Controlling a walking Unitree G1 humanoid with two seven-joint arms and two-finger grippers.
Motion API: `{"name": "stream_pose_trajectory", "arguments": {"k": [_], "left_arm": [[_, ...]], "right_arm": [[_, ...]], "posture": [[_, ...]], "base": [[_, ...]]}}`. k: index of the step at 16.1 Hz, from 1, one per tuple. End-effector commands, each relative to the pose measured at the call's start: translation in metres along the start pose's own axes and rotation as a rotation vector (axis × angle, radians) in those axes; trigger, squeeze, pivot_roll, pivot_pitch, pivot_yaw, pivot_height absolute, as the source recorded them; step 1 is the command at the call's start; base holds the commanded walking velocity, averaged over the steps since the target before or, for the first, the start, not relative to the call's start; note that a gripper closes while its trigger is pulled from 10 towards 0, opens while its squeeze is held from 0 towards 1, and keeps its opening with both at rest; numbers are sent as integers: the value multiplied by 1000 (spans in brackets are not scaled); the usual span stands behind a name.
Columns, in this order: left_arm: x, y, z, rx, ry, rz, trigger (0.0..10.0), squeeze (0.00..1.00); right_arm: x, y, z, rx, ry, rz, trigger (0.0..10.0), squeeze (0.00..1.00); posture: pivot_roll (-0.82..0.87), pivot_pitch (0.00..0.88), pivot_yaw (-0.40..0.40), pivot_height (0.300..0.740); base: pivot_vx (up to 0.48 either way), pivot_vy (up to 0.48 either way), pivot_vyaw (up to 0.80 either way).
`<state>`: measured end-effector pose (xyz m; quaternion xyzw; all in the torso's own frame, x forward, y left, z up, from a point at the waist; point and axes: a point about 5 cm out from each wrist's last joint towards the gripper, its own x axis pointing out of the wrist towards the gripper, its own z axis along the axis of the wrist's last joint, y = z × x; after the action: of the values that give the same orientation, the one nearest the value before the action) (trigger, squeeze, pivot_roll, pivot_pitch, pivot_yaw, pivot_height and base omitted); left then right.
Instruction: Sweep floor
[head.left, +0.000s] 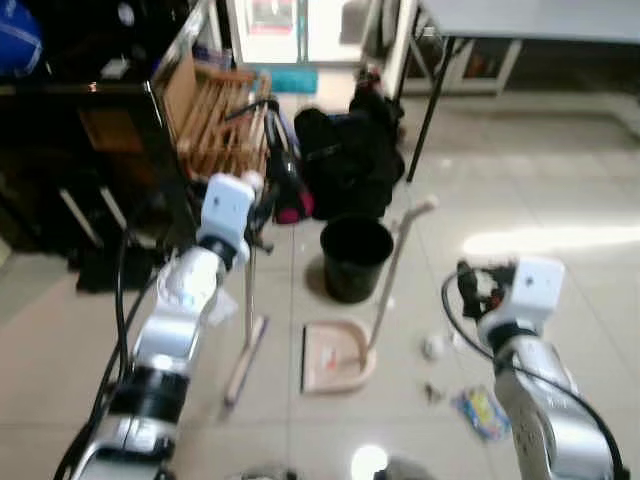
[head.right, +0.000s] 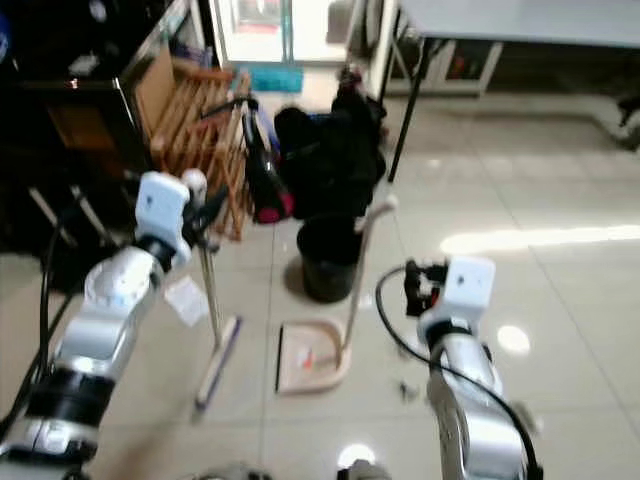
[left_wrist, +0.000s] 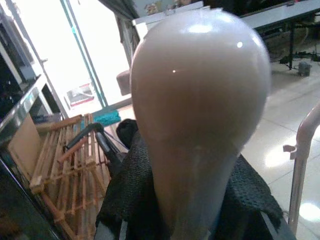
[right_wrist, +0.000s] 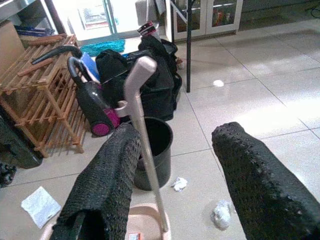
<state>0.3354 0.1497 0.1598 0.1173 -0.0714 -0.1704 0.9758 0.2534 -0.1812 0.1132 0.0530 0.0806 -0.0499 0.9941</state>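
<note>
Rounded broom knob sits clamped in the left gripper: light, stiff, likely slick. Right gripper gapes empty near the dustpan handle.

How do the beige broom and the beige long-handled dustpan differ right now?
The beige broom is clamped at its knob by the left gripper; the beige long-handled dustpan stands free, with the open right gripper pointed at its handle. The broom's head is narrow, the dustpan's tray wide. Both stand upright on the tiled floor.

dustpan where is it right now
The beige long-handled plastic dustpan stands on the tiled floor in the middle of the eye views, just in front of the round black bin, with the broom to its left.
</note>
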Motion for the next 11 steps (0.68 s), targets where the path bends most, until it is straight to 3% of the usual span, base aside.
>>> {"name": "stream_pose_trajectory", "arguments": {"k": [1, 2, 4, 9, 11], "left_arm": [[1, 0, 6, 15, -17, -3, 10000, 0], [-2, 1, 4, 2, -12, 14, 10000, 0], [-7, 1, 1, -6, 14, 56, 10000, 0], [-11, -11, -2, -14, 30, 65, 10000, 0], [-10, -12, -2, -89, 41, 94, 10000, 0]], "right_arm": [[1, -2, -2, -14, 24, 7, 10000, 0], [1, 0, -1, -18, 20, 20, 10000, 0], [2, 1, 0, -27, 15, 32, 10000, 0], [4, -1, 5, -44, -1, 49, 10000, 0], [4, -3, 6, -48, -2, 46, 10000, 0]], "posture": [[-80, 70, 24, 740], [-77, 70, 19, 740], [-75, 70, 15, 740], [-79, 79, 11, 740], [-82, 83, 10, 740]], "base": [[0, 480, 0], [0, 480, 0], [0, 0, 0], [0, -480, 0], [0, -240, 0]]}}
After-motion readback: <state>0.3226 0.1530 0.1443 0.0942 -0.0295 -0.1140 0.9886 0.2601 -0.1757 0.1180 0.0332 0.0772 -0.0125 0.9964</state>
